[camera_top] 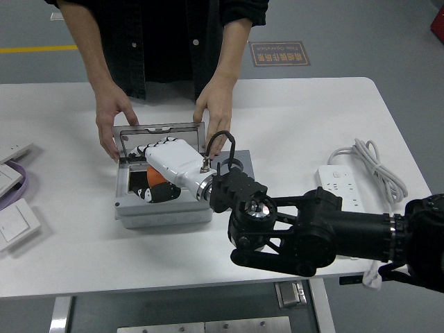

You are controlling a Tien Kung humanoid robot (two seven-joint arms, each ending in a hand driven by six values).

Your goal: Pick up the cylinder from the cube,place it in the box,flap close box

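A grey box (pixel 163 214) stands mid-table with its lid (pixel 159 131) raised at the back. My right hand (pixel 154 186), white with dark fingertips, reaches in from the right over the box's opening. Its fingers are opened, letting go of an orange cylinder (pixel 157 178) low inside the opening. The grey cube (pixel 239 161) with a round socket on top sits against the box's right side, partly hidden by my wrist. A person at the far side holds the lid with one hand (pixel 114 116) at its left corner and the other hand (pixel 216 111) at its right corner. My left arm is out of view.
A white power strip (pixel 338 186) with a coiled white cable (pixel 374 166) lies at the right. White wall switches (pixel 15 223) and a purple-edged piece (pixel 21 186) lie at the left edge. My black right forearm (pixel 326 232) spans the table's front right.
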